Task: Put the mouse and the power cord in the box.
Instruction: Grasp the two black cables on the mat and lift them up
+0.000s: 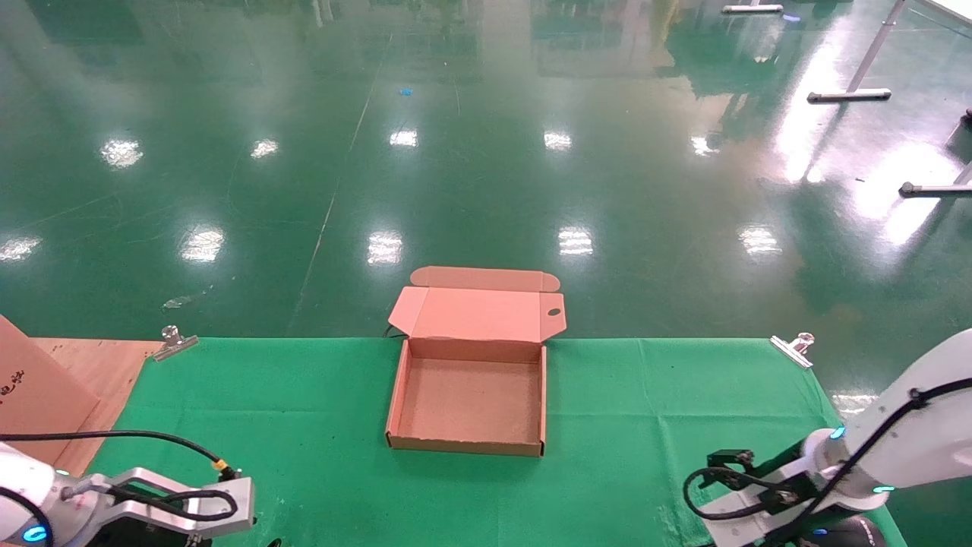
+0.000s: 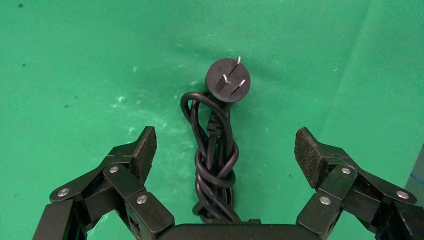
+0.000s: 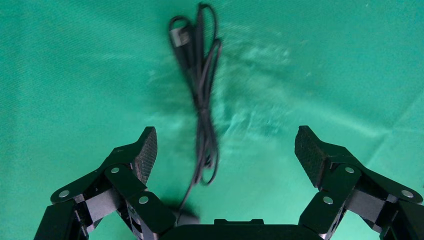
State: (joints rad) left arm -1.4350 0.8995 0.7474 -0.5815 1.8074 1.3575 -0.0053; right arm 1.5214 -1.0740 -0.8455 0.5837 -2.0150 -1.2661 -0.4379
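Note:
The brown box lies open and empty at the middle of the green cloth, its lid folded back. The power cord, a knotted black bundle with a round plug, lies on the cloth between the spread fingers of my open left gripper, untouched. My right gripper is open over a thin black cable with a small flat plug end. That cable runs under the palm to a dark bit. The mouse body is hidden.
A larger brown carton stands on a wooden board at the left edge. Metal clips pin the cloth's far corners. Beyond the table is glossy green floor. Both arms sit low at the near corners, left and right.

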